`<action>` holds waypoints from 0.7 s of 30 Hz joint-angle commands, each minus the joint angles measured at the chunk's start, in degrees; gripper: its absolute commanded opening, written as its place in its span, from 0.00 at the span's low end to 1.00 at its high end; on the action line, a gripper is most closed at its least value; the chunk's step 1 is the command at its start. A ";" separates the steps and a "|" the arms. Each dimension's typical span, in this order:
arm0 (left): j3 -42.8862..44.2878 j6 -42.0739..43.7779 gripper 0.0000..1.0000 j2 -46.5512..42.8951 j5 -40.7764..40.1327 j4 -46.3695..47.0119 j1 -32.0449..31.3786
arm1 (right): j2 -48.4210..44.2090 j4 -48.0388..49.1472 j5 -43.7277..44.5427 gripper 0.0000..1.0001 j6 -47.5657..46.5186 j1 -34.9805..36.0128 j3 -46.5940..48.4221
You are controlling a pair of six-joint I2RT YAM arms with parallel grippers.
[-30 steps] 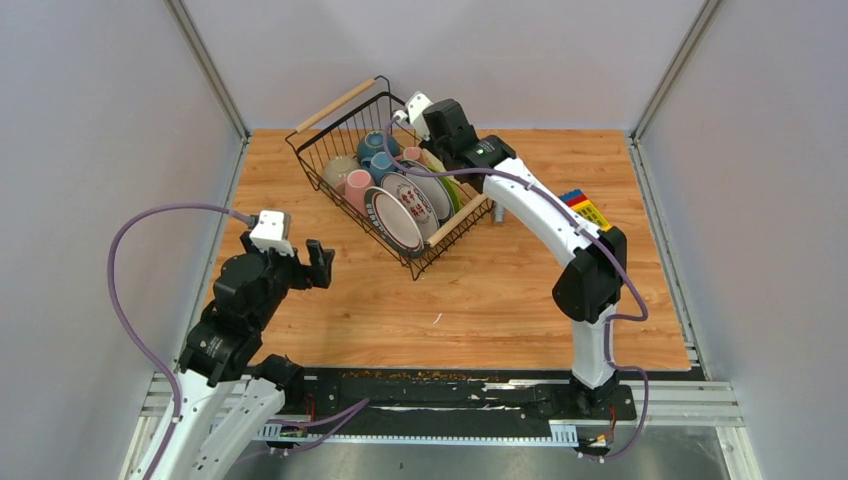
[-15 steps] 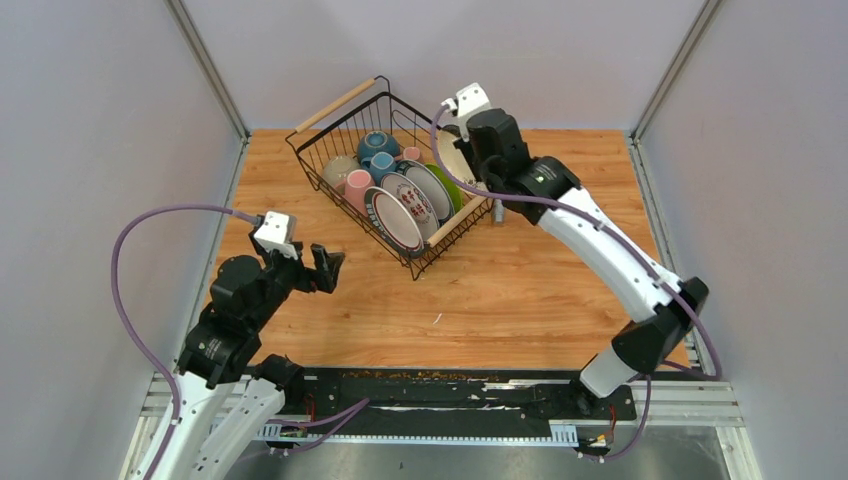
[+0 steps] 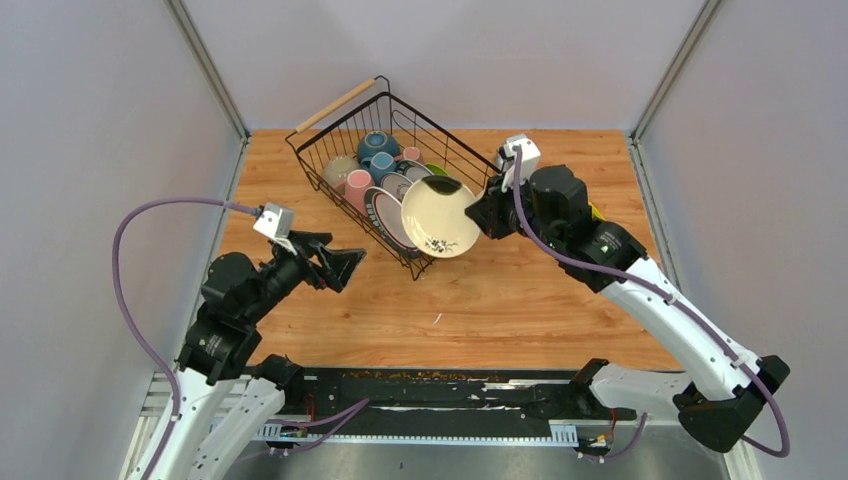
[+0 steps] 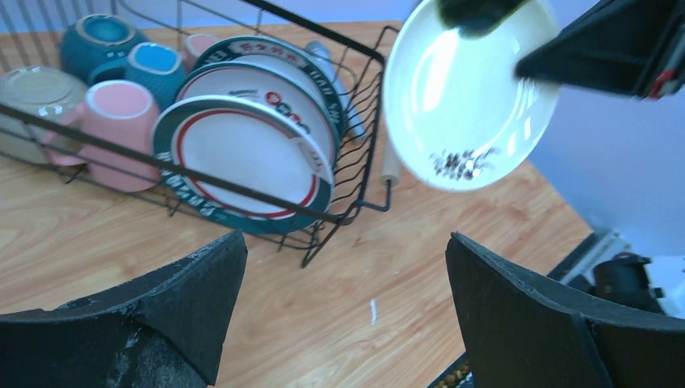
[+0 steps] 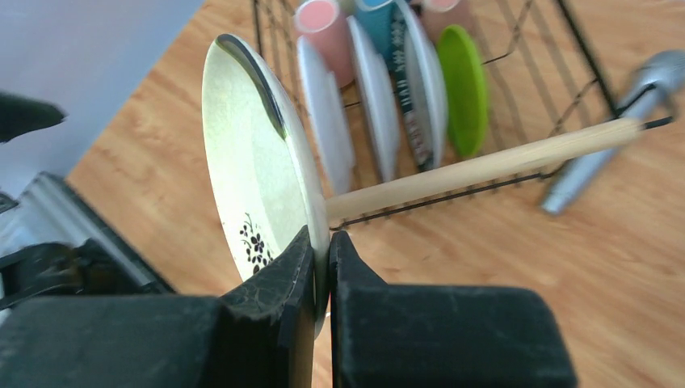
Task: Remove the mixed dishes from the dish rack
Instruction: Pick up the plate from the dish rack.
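Judged the unloading barely begun: saw one cream plate [image 3: 440,215] lifted out of the rack [image 3: 340,103], held on edge just outside its near handle, rim pinched in the right pincer [image 5: 321,250], with no dish yet on the counter [image 3: 520,290]. Saw the left pincer [image 4: 346,259] spread wide and empty, near the rack's front corner. Counted in the rack three patterned plates [image 4: 242,162], one green plate [image 5: 464,89], two pink mugs [image 4: 121,113], one blue mug [image 4: 149,65], one teal bowl [image 4: 105,36], one beige bowl [image 4: 36,89].
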 commanded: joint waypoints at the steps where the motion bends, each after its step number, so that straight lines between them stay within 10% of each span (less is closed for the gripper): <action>1: -1.91 -7.16 1.00 1.60 8.05 9.55 -0.15 | -4.68 11.43 -11.56 0.00 10.02 0.15 -6.44; 15: -9.71 -21.56 0.96 10.73 19.35 27.93 -0.14 | -10.69 32.61 -20.22 0.00 26.05 0.16 -26.01; 21: -10.85 -22.12 0.54 12.92 21.21 29.23 -0.12 | -10.40 37.79 -20.98 0.00 29.49 0.16 -29.77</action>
